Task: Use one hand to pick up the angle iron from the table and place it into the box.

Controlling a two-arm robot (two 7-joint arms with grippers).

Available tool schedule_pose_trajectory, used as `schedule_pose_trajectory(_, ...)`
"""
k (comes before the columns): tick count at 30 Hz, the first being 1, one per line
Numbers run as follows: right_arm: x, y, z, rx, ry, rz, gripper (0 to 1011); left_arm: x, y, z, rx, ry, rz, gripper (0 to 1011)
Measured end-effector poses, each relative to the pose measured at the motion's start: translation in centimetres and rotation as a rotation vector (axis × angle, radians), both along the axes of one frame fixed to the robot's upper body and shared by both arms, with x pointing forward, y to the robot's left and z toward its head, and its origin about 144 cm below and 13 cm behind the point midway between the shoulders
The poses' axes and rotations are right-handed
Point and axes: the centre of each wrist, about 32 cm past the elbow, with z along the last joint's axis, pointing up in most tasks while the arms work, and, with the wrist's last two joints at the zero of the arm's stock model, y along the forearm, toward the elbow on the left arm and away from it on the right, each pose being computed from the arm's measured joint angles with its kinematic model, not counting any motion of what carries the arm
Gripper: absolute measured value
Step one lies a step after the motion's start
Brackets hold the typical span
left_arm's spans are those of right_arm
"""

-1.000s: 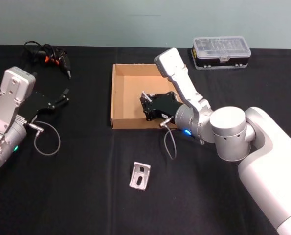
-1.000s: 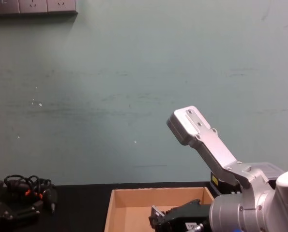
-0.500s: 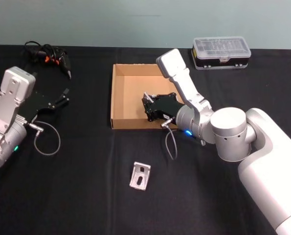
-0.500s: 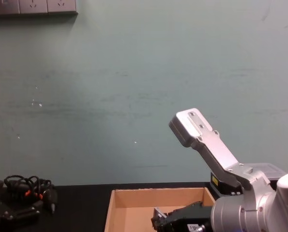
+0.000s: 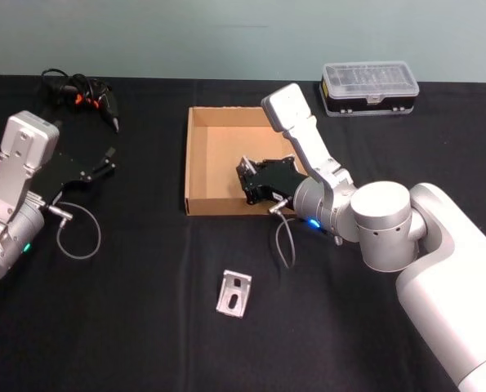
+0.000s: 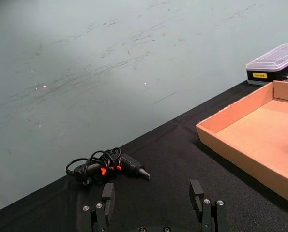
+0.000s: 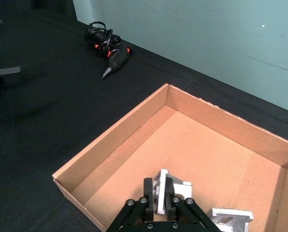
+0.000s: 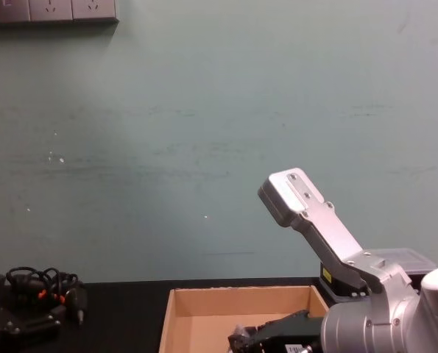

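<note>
Closest to me, a loose angle iron [image 5: 234, 294] is lying on the black tabletop [image 5: 144, 343], well in front of the box's near wall and apart from both arms.

Beyond it, the tan box [image 5: 187, 163] is sitting open-topped in the middle of the tabletop. The right arm is reaching in over the box's near right corner. Its right pincer [image 7: 158, 193] is hanging low inside the box, close to the near wall, and is clamping a held angle iron [image 7: 178, 185] between its two black fingers [image 7: 148, 189]. I cannot tell whether that piece is touching the box floor. Just beside the pincer, a second angle iron [image 7: 228, 216] is lying flat on the box floor.

Off to the left of the box, well apart from it, the left pincer [image 5: 110, 161] is hovering low over the tabletop. Its fingers [image 6: 197, 191] are standing wide apart and gripping nothing.

Farther back, to the left of the box's far corner, a corded tool [image 5: 87, 94] with orange marks is lying in a tangle of its own black cable. Behind the box's far right corner, a clear-lidded organiser case [image 5: 369, 86] is resting near the back edge of the tabletop.
</note>
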Motion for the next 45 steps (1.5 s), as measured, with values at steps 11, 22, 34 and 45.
schedule_pose_trajectory(11,-0.1,0.0,0.1,0.009,-0.010,-0.001,456,0.0,0.0,0.0,0.000,0.000,0.000,1011)
schedule_pose_trajectory(22,-0.2,-0.2,0.4,0.023,-0.028,-0.003,824,0.0,0.0,0.0,0.000,0.000,0.000,1011)
schedule_pose_trajectory(34,-0.7,-1.0,1.1,0.042,-0.053,-0.005,1000,0.0,0.0,0.0,0.000,0.000,0.000,1011)
schedule_pose_trajectory(45,-3.8,-4.4,4.0,0.087,-0.130,0.042,1000,0.0,0.0,0.0,0.000,0.000,0.000,1011)
